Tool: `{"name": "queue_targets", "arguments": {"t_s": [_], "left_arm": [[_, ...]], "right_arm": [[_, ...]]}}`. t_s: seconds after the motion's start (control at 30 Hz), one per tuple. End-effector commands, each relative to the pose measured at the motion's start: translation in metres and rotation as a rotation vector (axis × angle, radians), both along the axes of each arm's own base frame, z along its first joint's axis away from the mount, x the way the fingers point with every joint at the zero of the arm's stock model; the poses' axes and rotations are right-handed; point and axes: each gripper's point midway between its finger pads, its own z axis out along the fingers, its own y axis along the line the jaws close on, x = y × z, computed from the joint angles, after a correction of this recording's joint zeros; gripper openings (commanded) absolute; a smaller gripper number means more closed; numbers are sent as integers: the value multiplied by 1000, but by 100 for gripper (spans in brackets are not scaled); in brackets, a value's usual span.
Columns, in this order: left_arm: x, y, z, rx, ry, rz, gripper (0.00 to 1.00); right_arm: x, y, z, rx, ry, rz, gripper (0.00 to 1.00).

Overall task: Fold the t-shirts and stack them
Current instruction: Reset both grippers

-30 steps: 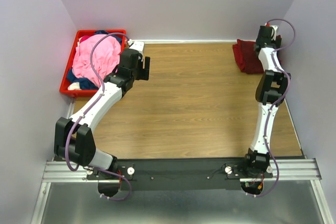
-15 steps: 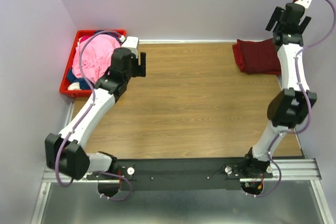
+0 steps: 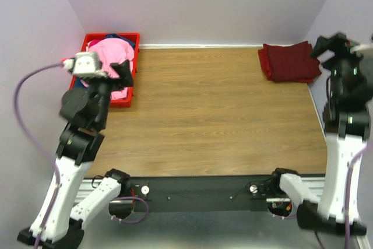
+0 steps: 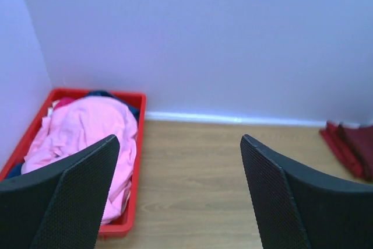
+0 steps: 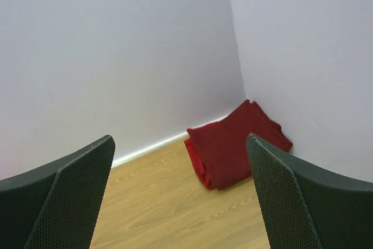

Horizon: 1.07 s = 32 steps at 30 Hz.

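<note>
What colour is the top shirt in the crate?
Pink shirt, best in left wrist view.

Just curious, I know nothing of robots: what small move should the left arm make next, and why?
Probably lower the left gripper, open and empty near the red crate, onto the pink shirt lying crumpled on top in it. Dark red shirts lie folded in the far corner.

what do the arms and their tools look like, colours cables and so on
The left arm and right arm have white links and bulky black joints. A purple cable runs along each. A pale grey camera box sits on the left wrist. The left tool and right tool each have two broad black fingers with finely dotted inner faces.
</note>
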Motion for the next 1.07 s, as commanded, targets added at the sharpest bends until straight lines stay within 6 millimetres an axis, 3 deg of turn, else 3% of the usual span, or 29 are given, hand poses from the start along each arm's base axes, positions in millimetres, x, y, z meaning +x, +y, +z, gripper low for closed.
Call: {"name": "queue_targets", "arguments": {"t_s": [0.0, 0.03, 0.07, 0.1, 0.13, 0.2, 0.23, 0.27, 0.33, 0.43, 1.03], "left_arm": [[-31, 33, 18, -59, -107, 113, 95], [-51, 44, 28, -90, -169, 132, 99], [-53, 46, 17, -93, -172, 139, 99], [-61, 51, 22, -117, -218, 147, 99], [-80, 58, 28, -144, -273, 149, 99], [-89, 65, 21, -176, -310, 167, 99], [-106, 73, 24, -207, -361, 172, 99], [-105, 74, 14, -210, -361, 182, 99], [-123, 82, 18, -231, -436, 187, 99], [-129, 78, 12, -211, -479, 161, 99], [-70, 41, -29, -151, -336, 74, 99]], "right_arm": [[-57, 4, -13, 58, -80, -58, 100], [-68, 0, -9, 60, -117, -96, 100], [-74, 7, -10, 57, -134, -79, 100], [-78, 9, -18, 53, -130, -78, 100], [-90, 11, -14, 45, -162, -77, 100], [-96, 14, -25, 21, -150, -78, 100], [-105, 16, -24, 18, -172, -70, 100], [-106, 18, -28, 12, -170, -68, 100], [-110, 20, -42, -1, -165, -55, 100], [-106, 27, -61, -9, -148, -21, 100], [-98, 36, -70, -43, -166, 32, 100]]}}
